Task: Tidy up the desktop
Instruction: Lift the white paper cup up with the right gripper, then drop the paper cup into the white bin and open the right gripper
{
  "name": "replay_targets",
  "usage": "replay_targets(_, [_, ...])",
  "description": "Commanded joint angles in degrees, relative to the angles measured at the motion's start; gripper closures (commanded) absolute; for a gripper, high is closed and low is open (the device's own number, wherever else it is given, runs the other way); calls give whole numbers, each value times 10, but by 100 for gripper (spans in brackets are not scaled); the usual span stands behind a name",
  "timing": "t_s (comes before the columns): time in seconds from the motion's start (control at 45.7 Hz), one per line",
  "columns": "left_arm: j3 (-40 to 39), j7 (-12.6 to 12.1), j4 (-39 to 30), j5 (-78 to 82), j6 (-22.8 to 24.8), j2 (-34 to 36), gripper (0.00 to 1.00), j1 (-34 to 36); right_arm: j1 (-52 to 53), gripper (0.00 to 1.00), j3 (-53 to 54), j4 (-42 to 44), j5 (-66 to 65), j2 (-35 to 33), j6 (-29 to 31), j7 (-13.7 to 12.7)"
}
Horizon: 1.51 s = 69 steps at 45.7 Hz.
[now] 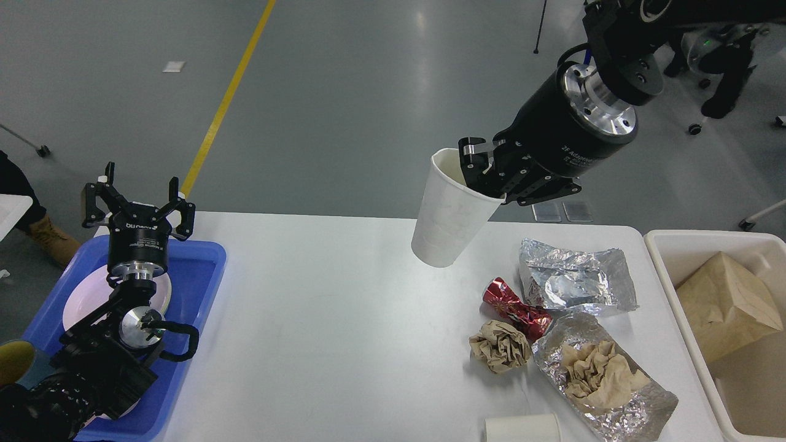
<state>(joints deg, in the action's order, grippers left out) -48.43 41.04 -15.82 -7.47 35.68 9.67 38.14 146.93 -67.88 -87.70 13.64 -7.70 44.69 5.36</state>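
Note:
The white desktop (344, 319) fills the lower middle of the head view. My right gripper (482, 175) hangs above its far middle, shut on the rim of a white paper cup (445, 218) that tilts with its mouth up. My left gripper (138, 193) stands open and empty over the blue tray (199, 276) at the left. On the right of the desktop lie two silver foil bags (577, 276) (614, 383), a red wrapper (513, 310) and a crumpled brown paper ball (498, 347).
A white plate (80, 301) lies in the blue tray. A cream bin (669, 245) at the right edge holds a brown paper bag (724, 307). Another white cup (522, 428) lies at the desktop's front edge. A chair leg shows at the far right.

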Motion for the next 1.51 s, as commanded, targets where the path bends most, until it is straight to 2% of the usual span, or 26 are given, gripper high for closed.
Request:
replay_targets(0.0, [0, -1, 0, 0, -1, 0, 3, 0, -13, 100, -37, 2, -5, -13, -28, 1])
replay_targets(0.131, [0, 0, 0, 0, 0, 0, 3, 0, -78, 100, -119, 35, -17, -40, -73, 3])
replay_targets(0.35, [0, -1, 0, 0, -1, 0, 3, 0, -284, 100, -198, 213, -19, -156, -175, 2])
replay_targets(0.459, [0, 0, 0, 0, 0, 0, 3, 0, -369, 100, -219, 270, -15, -203, -254, 2])
replay_targets(0.569, [0, 0, 0, 0, 0, 0, 3, 0, -458, 100, -216, 319, -2, -239, -361, 1])
replay_targets(0.788, [0, 0, 0, 0, 0, 0, 3, 0, -660, 100, -205, 426, 153, -252, -547, -3])
replay_targets(0.875, [0, 0, 0, 0, 0, 0, 3, 0, -772, 100, -148, 505, 203, -252, -621, -2])
replay_targets(0.963, [0, 0, 0, 0, 0, 0, 3, 0, -855, 100, -59, 582, 205, -250, -650, -2])
replay_targets(1.05, [0, 0, 0, 0, 0, 0, 3, 0, -931, 100, 21, 653, 199, -250, -645, -7])
replay_targets(1.116, [0, 0, 0, 0, 0, 0, 3, 0, -973, 100, 48, 705, 192, -248, -632, -16])
replay_targets(1.247, [0, 0, 0, 0, 0, 0, 3, 0, -1016, 100, 55, 796, 153, -246, -562, -34])
replay_targets(1.335, [0, 0, 0, 0, 0, 0, 3, 0, -1036, 100, 58, 815, 149, -245, -537, -34])
replay_targets(1.466, [0, 0, 0, 0, 0, 0, 3, 0, -1041, 100, 55, 814, 143, -243, -532, -34])
replay_targets(1.488, [0, 0, 0, 0, 0, 0, 3, 0, -1042, 83, 53, 814, 140, -242, -530, -34])
